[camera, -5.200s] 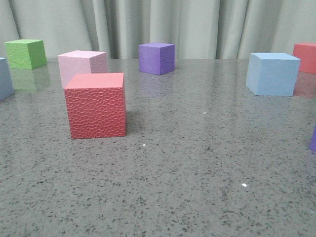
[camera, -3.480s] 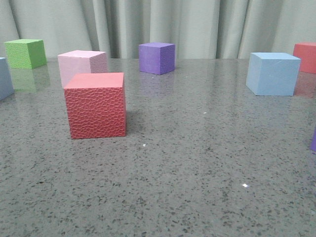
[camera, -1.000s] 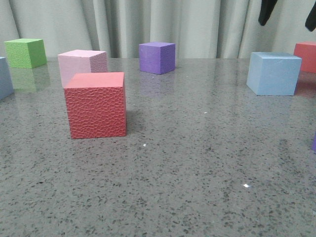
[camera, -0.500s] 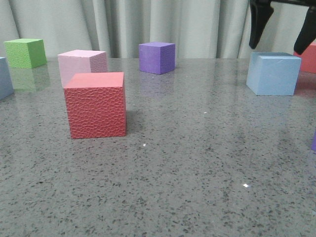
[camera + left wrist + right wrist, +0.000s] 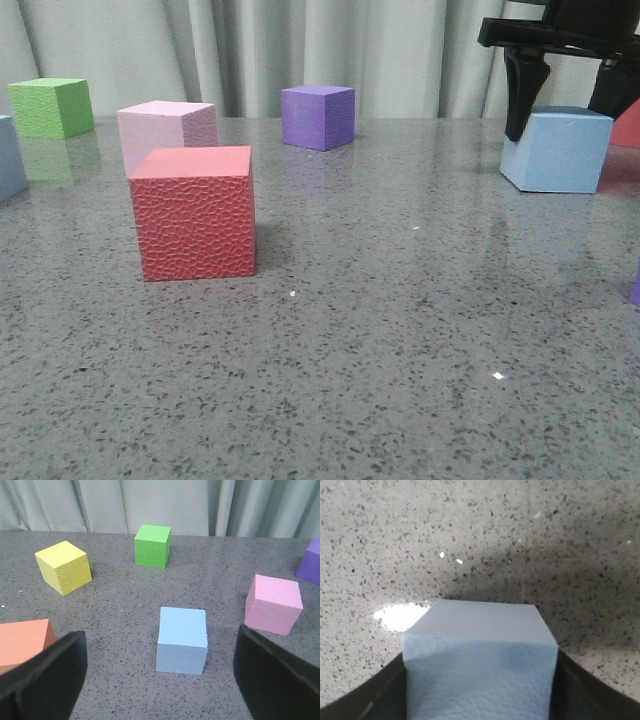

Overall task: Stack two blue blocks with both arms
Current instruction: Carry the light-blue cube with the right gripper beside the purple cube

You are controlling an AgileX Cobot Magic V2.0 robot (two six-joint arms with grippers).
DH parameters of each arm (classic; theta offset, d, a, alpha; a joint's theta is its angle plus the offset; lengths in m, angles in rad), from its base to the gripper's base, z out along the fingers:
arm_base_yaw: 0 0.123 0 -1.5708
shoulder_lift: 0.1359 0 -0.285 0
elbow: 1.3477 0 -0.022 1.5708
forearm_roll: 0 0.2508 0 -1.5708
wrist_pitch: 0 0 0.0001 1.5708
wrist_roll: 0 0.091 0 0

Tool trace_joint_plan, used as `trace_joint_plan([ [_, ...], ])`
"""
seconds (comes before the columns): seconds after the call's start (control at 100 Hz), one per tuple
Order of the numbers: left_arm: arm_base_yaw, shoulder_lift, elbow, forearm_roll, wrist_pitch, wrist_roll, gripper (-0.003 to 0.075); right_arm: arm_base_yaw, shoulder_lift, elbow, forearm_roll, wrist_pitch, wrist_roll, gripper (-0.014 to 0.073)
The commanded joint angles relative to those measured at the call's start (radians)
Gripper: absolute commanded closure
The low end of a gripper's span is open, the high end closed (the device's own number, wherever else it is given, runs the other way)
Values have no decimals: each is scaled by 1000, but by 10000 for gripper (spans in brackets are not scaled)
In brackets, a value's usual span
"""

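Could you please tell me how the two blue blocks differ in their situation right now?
The right blue block sits between the fingers of the right gripper, which straddles it; the left blue block stands free, ahead of the open left gripper. A pink cube stands near the left block. Both are pale, smooth cubes resting on the table.

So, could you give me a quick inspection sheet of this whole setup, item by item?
Surface: speckled grey stone-look table, glossy.
Job's things: one pale blue matte cube between the right gripper's fingers; second pale blue matte cube standing free under the left wrist camera.
Clutter: textured red cube, pale pink cube, purple cube, green cube, yellow cube.
Grippers: right gripper straddles its cube, contact unclear; left gripper open.
Cables: nothing seen.
Surroundings: grey pleated curtain.
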Motion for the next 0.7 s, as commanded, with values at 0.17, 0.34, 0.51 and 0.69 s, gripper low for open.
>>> trace_joint_plan([
  [0.17,2,6,-37,-15,-68,-2,155,0,-52,-32,-5,-4,-7,174],
  [0.34,2,6,-37,-15,-68,-2,155,9,-59,-53,1,27,-7,174],
  [0.51,2,6,-37,-15,-68,-2,155,83,-61,-158,-20,62,55,174],
  [0.69,2,6,-37,-15,-68,-2,155,205,-47,-238,-112,98,164,174],
])
